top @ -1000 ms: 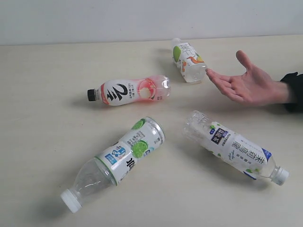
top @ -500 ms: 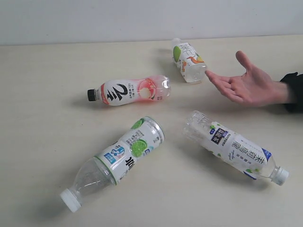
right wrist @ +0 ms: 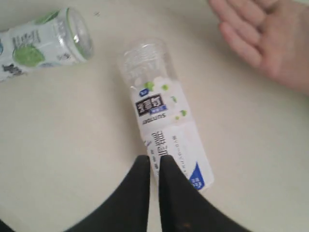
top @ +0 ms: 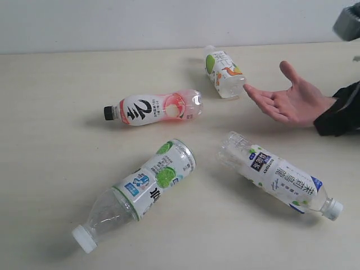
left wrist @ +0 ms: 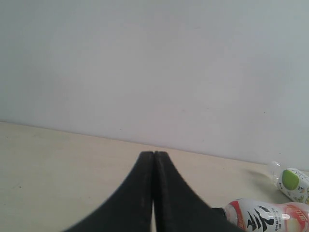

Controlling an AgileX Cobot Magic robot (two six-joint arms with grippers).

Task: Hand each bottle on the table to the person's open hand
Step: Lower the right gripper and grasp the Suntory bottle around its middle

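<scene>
Four bottles lie on their sides on the table [top: 56, 112]: pink-white with a black cap [top: 153, 108], green-lime with a white cap [top: 147, 185], blue-white with a white cap [top: 278, 175], and green-orange [top: 224, 70] at the back. The person's open hand [top: 292, 101] rests palm up at the right, fingertips close to the green-orange bottle. My right gripper [right wrist: 154, 158] hovers over the blue-white bottle [right wrist: 159, 111], its jaws a narrow gap apart and holding nothing. My left gripper [left wrist: 154, 153] is shut and empty, above the table, with the pink-white bottle [left wrist: 270, 217] off to its side.
A grey part of my right arm [top: 349, 22] shows in the exterior view's top right corner. A black sleeve [top: 340, 115] covers the person's wrist at the right edge. A pale wall [top: 169, 22] runs along the table's far edge.
A grey part of my right arm has come into the top right corner. The hand has stayed in place and less black sleeve shows. The bottles have not moved.
</scene>
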